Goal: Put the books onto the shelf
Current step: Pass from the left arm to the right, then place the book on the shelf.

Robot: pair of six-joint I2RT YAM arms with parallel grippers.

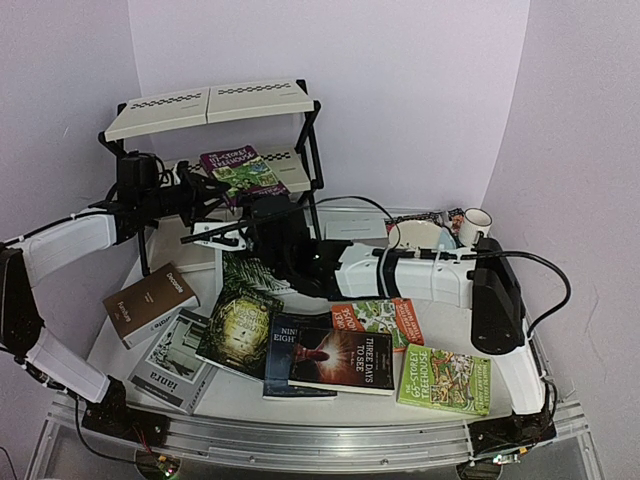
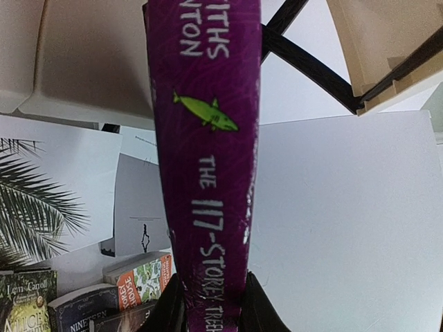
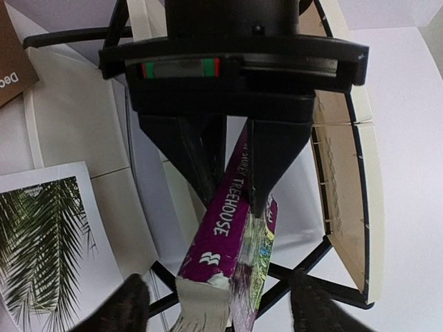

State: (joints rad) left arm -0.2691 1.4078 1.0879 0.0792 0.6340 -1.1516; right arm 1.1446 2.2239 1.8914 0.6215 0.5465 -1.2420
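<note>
Holding the purple Treehouse book (image 1: 240, 172) in my left jaws, clamped across its covers at one end, I have it tilted at 11 o'clock in the top view, at the front of the lower tier (image 1: 292, 160) of the shelf (image 1: 160, 112). Whether it touches the tier I cannot tell. My right jaws stand apart on either side of the book's free end (their tips are blurred in the wrist view).

The step in hand is shelving this one book. Next, I judge, it must slide flat onto the tier, clear of the black frame, before my left jaws release it. The other books (image 1: 330, 355) lie on the desk (image 1: 345, 405) toward 6 o'clock.
</note>
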